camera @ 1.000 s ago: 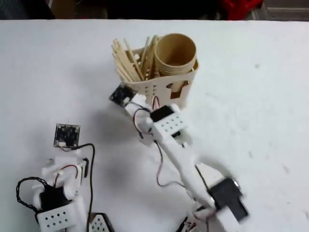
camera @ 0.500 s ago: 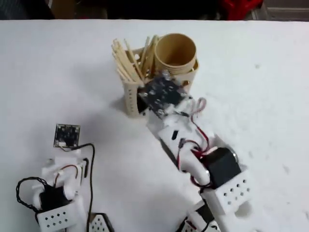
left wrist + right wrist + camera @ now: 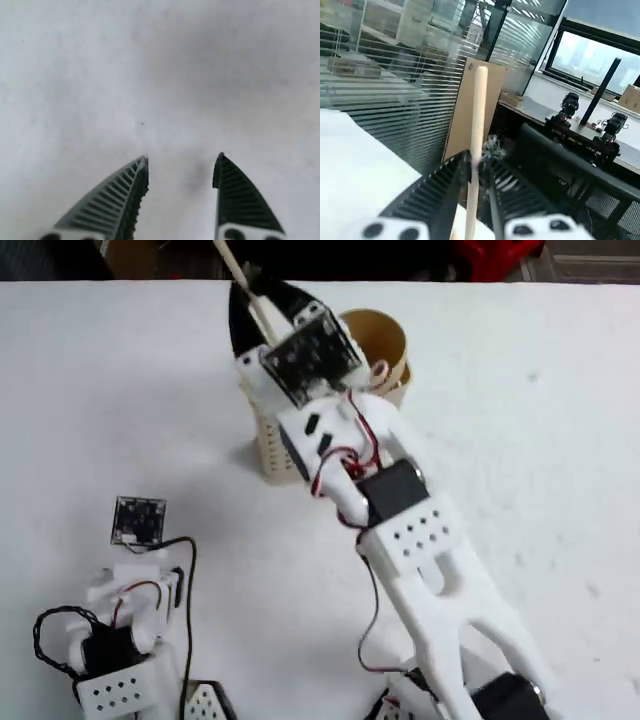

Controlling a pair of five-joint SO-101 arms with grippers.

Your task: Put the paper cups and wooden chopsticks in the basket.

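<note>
Right arm (image 3: 420,560) stretched from the near edge of the worktop (image 3: 540,410) across to the basket (image 3: 268,452), wrist over the basket's top. Right claw (image 3: 258,308) closed on one wooden chopstick (image 3: 240,275), held above the basket. The stick slants up and away past the worktop's far edge.

Right wrist view gives the grip itself: Right claw (image 3: 477,162) pinched tight on the wooden chopstick (image 3: 478,115), pale round shaft standing up between the teeth. Office glass and desks behind.

High view gives the setting: paper cups (image 3: 388,338) stacked in the basket, rim showing beside the wrist. Left arm (image 3: 120,640) folded at the near left corner, well apart from the basket.

Left claw (image 3: 182,162) spread wide, nothing between its fingers, bare white worktop (image 3: 150,75) beneath.
</note>
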